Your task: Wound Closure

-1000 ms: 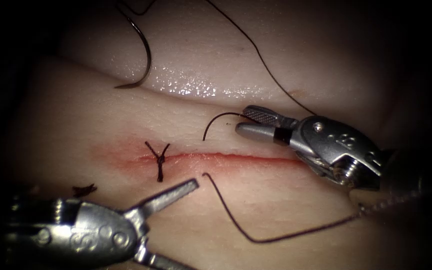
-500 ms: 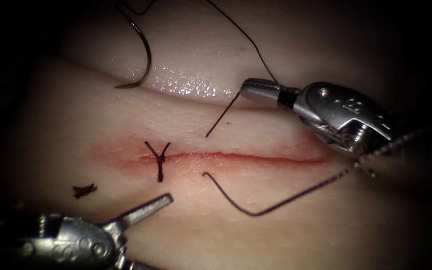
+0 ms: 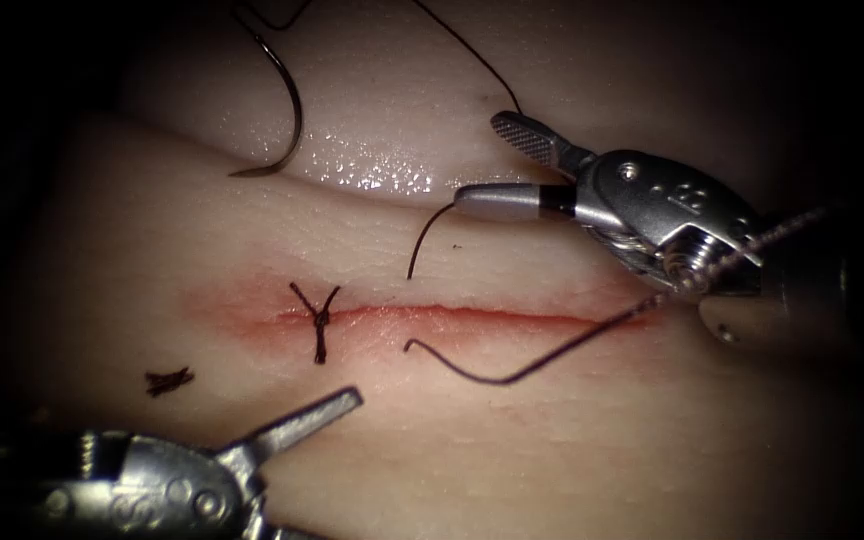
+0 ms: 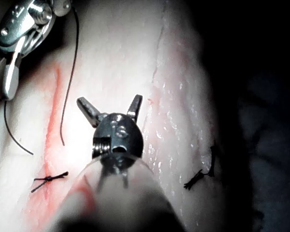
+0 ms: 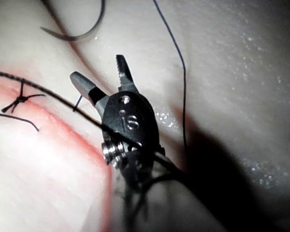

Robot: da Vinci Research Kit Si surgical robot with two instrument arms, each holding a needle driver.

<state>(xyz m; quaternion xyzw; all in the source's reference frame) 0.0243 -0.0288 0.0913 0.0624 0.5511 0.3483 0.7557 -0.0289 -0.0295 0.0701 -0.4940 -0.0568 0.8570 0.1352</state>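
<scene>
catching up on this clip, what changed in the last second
The right tool moved up, away from the cut; its jaws shut on the thread half a second ago and now stand open, holding nothing. The left tool drew back a little, jaws open, holding nothing. The needle lies unmoved on the tissue above the cut, and the knot is unchanged.

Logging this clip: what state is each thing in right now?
Left claw: open, holding nothing.
Right claw: open, holding nothing.
Curved needle: lying free on the tissue, unheld.
Cut: one knotted stitch near its left end, the rest open.
Thread: loose, crossing the cut.
Cut thread end: lying loose.
</scene>
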